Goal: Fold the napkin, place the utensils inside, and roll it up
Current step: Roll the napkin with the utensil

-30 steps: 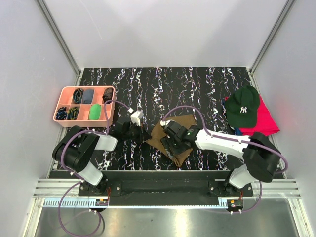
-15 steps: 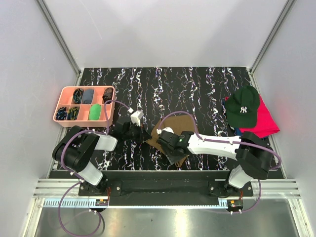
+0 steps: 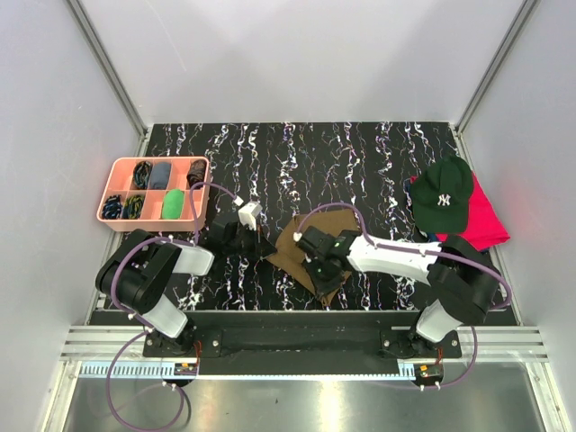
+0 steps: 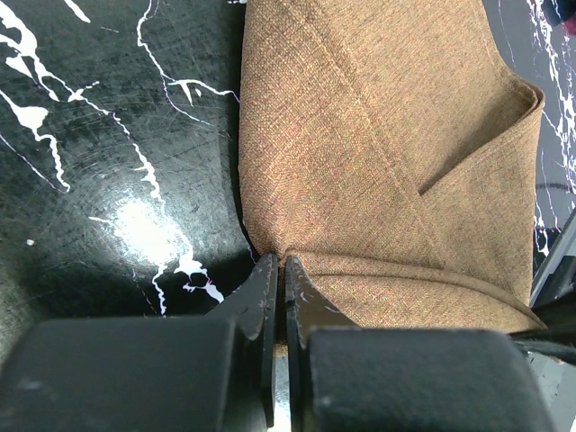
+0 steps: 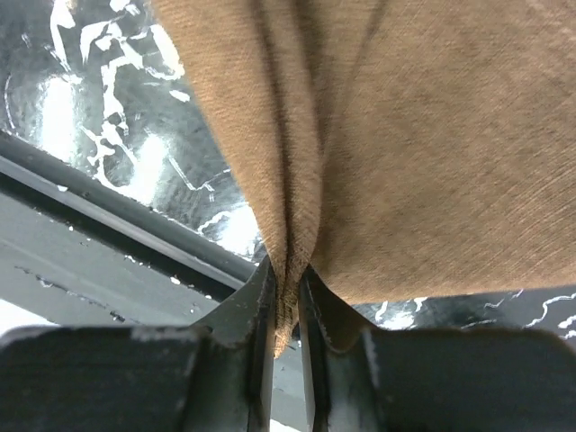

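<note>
Folded napkin (image 3: pixel 288 255) pinched from both sides, centre-near on the table (image 3: pixel 360 153).
Top view: the left gripper (image 3: pixel 262 250) meets its left corner and the right gripper (image 3: pixel 325 277) covers its near corner. Left wrist view: the jaws are pressed together on a cloth corner. Right wrist view: the jaws clamp a bunched fold above the table's near edge.

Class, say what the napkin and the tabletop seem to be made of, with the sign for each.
Napkin: woven cloth, matte olive-brown; coarse weave, soft folds. Tabletop: hard, glossy black with white marble-like veins; glare spots show polish, real stone or laminate unclear.
</note>
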`<act>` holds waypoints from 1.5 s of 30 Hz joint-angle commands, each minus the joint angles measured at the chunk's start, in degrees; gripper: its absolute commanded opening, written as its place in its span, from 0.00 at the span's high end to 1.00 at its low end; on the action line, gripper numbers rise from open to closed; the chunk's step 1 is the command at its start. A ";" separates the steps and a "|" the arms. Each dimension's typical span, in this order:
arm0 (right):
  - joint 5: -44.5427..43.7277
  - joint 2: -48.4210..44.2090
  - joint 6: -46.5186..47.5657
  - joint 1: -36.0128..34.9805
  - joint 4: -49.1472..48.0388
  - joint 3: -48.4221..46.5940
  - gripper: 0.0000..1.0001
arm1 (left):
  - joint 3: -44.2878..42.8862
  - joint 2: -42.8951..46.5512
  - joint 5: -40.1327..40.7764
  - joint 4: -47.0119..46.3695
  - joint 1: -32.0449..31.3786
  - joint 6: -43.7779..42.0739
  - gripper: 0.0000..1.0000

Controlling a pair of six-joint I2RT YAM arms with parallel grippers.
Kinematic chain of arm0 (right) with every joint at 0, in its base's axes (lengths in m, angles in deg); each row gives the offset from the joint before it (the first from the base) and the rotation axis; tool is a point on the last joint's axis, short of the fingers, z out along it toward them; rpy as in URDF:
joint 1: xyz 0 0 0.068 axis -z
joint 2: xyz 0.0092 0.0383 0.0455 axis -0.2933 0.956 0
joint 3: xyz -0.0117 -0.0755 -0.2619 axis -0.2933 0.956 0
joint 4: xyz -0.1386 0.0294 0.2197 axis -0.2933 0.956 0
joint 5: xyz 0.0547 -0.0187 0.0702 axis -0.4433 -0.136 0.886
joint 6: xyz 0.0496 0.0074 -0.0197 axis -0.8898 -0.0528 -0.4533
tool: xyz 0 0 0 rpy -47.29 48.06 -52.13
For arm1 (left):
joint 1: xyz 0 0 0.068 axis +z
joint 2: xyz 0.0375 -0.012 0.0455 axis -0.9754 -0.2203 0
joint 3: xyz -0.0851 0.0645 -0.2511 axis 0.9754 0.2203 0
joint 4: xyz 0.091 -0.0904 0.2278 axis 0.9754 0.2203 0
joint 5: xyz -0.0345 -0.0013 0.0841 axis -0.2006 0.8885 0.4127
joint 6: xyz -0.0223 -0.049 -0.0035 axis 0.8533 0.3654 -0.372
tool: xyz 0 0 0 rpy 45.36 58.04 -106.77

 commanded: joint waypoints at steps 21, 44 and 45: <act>20.59 -2.43 0.35 13.75 -4.69 4.79 0.64 | -1.15 -0.89 -1.01 1.25 -0.35 -1.31 1.00; 13.56 -0.25 -1.86 3.47 2.25 -2.78 0.47 | -1.07 -0.45 -1.10 1.16 -0.43 -1.31 1.00; 12.60 -0.43 -1.86 3.55 2.95 -2.69 0.47 | -1.07 -0.45 -1.10 1.16 -0.44 -1.40 1.00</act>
